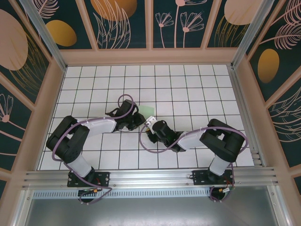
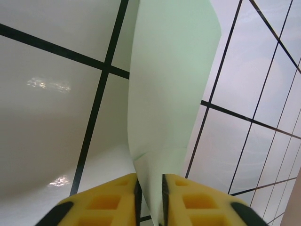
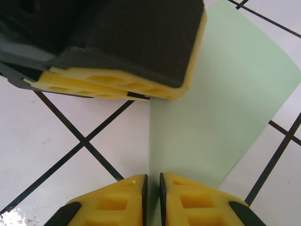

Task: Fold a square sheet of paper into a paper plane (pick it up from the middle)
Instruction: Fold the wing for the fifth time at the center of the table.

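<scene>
With their fingers around a thin, pale mint-green sheet of paper (image 1: 149, 110) from two sides, the left gripper (image 1: 135, 117) and the right gripper (image 1: 150, 125) are seen close together near the middle of the white tiled table (image 1: 188, 89), which is crossed by black grid lines. In the top view the sheet is mostly covered by the two wrists, and a small pale green corner is shown just beyond them, on the far side.

In the left wrist view the yellow fingers (image 2: 113, 197) of the left gripper are slightly open around the paper, with the thin green layer and some bare tile seen in the narrow gap between them. From there the sheet is seen extending away from the camera as a tall, curved panel. A short creased flap is seen just above the fingertips, and a soft bend is formed along the left side of the sheet.

In the right wrist view the yellow pads (image 3: 117, 197) of the right gripper are closing on a straight edge of the sheet, which is between them at the bottom of the frame. The left gripper's black-backed yellow fingers (image 3: 117, 82) are seen at the top of that frame, slightly apart around the same sheet, near the right gripper's tips. Beyond both grippers the green paper is spread out to the right over the tiles; whether it is touching them cannot be told.
</scene>
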Tool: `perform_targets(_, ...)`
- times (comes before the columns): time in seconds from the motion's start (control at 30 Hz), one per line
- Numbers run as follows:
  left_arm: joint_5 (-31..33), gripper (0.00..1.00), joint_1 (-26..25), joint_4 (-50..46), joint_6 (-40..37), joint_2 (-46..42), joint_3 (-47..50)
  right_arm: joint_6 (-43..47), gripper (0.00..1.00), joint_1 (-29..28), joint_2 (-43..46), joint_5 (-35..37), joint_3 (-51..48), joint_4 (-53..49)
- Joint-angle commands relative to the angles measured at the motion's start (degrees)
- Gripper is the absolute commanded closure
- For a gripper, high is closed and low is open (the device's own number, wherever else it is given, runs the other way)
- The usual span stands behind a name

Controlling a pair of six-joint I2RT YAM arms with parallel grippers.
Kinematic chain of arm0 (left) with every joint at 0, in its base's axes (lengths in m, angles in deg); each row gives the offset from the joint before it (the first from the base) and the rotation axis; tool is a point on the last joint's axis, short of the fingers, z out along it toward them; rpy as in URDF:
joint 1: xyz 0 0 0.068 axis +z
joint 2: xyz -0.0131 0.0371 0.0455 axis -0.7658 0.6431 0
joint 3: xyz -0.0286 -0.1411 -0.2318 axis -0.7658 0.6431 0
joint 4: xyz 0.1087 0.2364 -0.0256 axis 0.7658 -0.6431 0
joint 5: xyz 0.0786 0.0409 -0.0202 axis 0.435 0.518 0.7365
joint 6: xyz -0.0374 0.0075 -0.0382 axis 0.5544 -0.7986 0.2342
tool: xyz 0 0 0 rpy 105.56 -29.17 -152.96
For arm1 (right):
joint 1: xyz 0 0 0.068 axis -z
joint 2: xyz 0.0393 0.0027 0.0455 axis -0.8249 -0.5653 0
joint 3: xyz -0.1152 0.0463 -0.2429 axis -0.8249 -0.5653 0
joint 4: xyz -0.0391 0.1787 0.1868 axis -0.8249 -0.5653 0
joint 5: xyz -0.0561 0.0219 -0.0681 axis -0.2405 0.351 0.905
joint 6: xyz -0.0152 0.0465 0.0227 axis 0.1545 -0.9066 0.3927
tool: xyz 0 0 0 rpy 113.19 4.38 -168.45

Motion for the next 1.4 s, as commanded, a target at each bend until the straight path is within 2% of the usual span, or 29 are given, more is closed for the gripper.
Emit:
perform_targets(0.0,1.89,0.73,-0.25,-2.18,-1.51,-0.96,-2.31,1.6,0.85,-0.37,0.22,0.15,-1.51,2.89)
perform_targets(0.17,2.91,0.71,-0.26,-3.27,-3.16,0.24,-3.57,2.45,0.86,-0.35,2.03,-1.31,-3.54,4.12)
perform_targets(0.33,1.87,0.84,-0.29,-2.66,-3.72,1.34,-4.08,2.76,0.86,-0.25,3.22,-1.62,-4.65,5.21)
perform_targets(0.4,1.5,0.92,-0.25,-2.86,-4.13,1.52,-4.28,2.67,0.85,-0.25,3.1,-1.45,-4.59,5.73)
perform_targets(0.47,1.03,0.94,-0.3,-2.79,-4.28,1.67,-4.48,2.58,0.84,-0.27,2.62,-1.36,-4.31,6.01)
perform_targets(0.73,0.93,0.99,-0.32,-3.27,-4.42,0.82,-4.46,1.97,0.83,0.09,2.03,-0.4,-4.12,6.33)
perform_targets(0.97,0.47,1.0,-0.32,-2.94,-3.81,-0.06,-4.13,1.04,0.67,0.41,1.47,0.8,-3.08,6.85)
perform_targets(1.37,-0.19,1.0,-0.32,-2.3,-3.08,-0.07,-3.84,2.05,0.68,0.97,-1.87,3.88,0.22,9.2)
